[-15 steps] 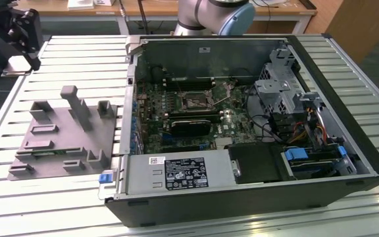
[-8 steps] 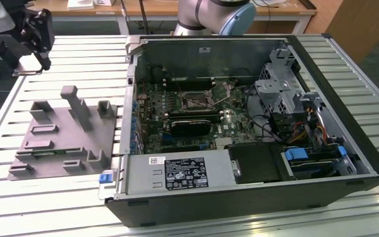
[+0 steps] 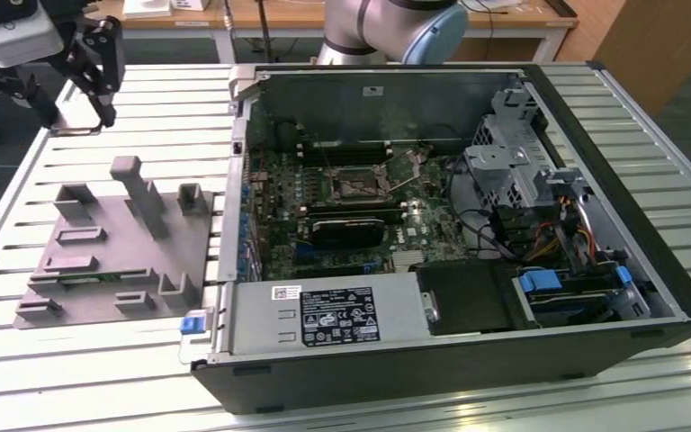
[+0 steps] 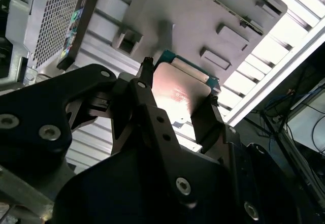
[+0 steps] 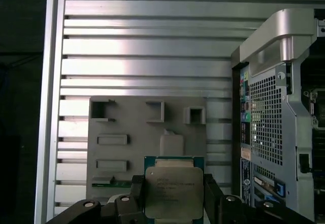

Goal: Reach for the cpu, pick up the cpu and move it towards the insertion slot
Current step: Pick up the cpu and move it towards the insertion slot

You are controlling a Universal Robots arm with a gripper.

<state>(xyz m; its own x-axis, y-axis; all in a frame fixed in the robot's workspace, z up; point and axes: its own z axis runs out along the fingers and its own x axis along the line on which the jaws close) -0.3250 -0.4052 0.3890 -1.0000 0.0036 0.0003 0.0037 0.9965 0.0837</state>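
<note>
The cpu (image 5: 174, 191) is clamped by the jaws, well apart from the insertion slot (image 3: 356, 184); level carriage is advised.

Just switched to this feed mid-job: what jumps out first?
The cpu, silvery top catching the light, is clamped in the black gripper in both wrist views, above the grey fixture plate. In the exterior view the opened computer case takes the middle, its insertion slot lying to the exterior view's right of the gripper.
</note>
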